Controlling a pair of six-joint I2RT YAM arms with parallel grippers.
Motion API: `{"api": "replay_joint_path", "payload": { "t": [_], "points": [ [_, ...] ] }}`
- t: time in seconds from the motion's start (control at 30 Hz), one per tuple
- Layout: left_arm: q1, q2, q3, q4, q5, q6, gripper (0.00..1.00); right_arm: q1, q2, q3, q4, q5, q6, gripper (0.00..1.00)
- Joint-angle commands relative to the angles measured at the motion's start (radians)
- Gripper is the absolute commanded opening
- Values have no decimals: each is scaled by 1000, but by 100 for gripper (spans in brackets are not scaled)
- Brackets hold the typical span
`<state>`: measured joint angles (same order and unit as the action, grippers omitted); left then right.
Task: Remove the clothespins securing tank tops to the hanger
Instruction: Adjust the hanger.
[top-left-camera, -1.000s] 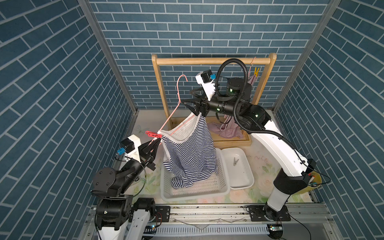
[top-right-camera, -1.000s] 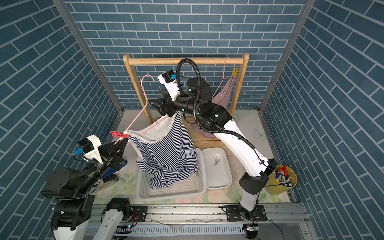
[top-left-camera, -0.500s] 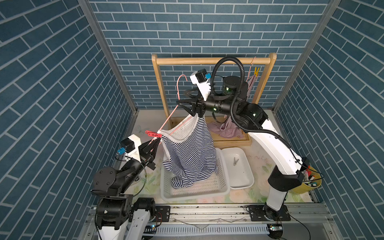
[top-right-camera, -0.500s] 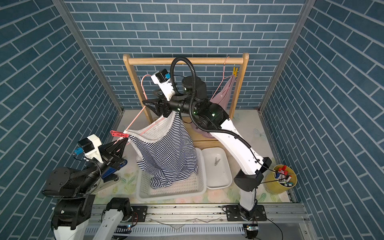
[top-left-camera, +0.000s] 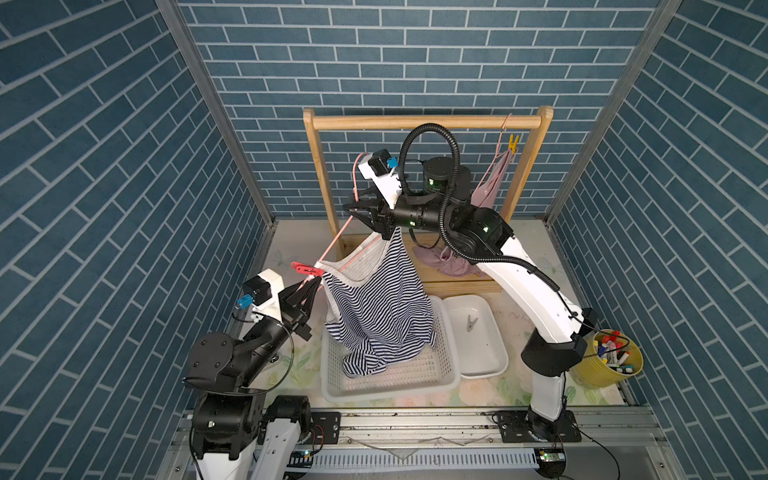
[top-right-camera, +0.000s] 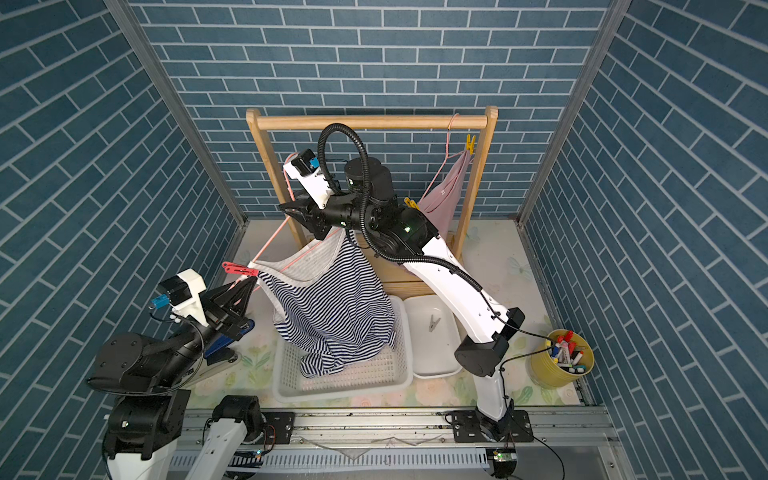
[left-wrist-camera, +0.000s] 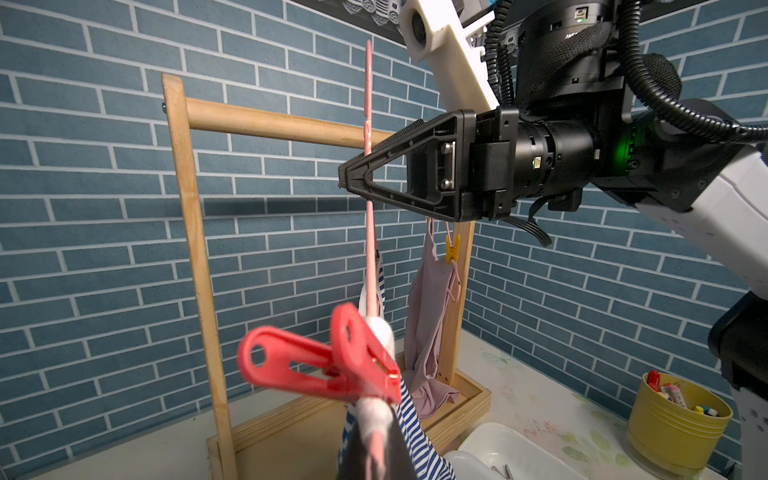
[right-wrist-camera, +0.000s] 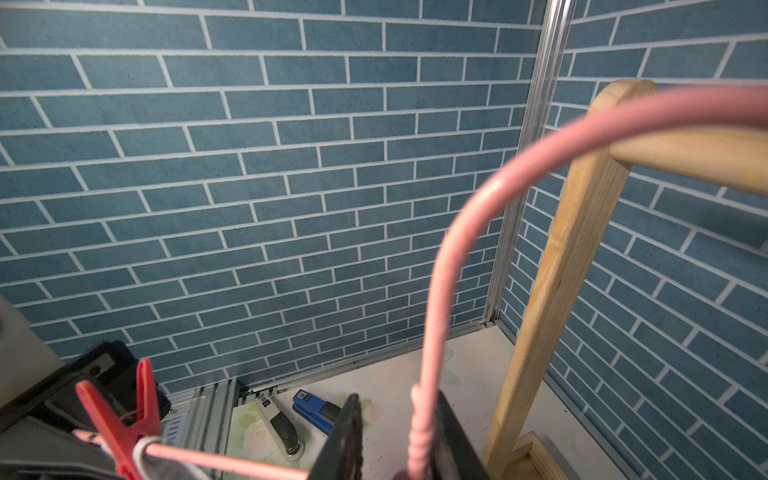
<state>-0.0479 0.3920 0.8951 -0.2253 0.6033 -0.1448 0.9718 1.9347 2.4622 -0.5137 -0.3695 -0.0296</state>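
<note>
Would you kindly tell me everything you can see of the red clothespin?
The red clothespin is a plastic spring peg with two flat, slotted handles. It is clamped over the white strap of the striped tank top, pinning it to the end of the pink hanger. It lies roughly level, handles pointing away from the top. The left gripper sits just below; whether they touch is unclear.
</note>
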Motion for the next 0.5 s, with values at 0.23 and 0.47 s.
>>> {"api": "replay_joint_path", "payload": {
  "t": [0.23,0.47],
  "points": [
    [3,-11,27,-10,22,39,36,10,-32,-41,-52,43,-102,0],
    [3,-14,44,-75,81,96,65,10,-130,-202,14,71,-116,0]
  ]
}}
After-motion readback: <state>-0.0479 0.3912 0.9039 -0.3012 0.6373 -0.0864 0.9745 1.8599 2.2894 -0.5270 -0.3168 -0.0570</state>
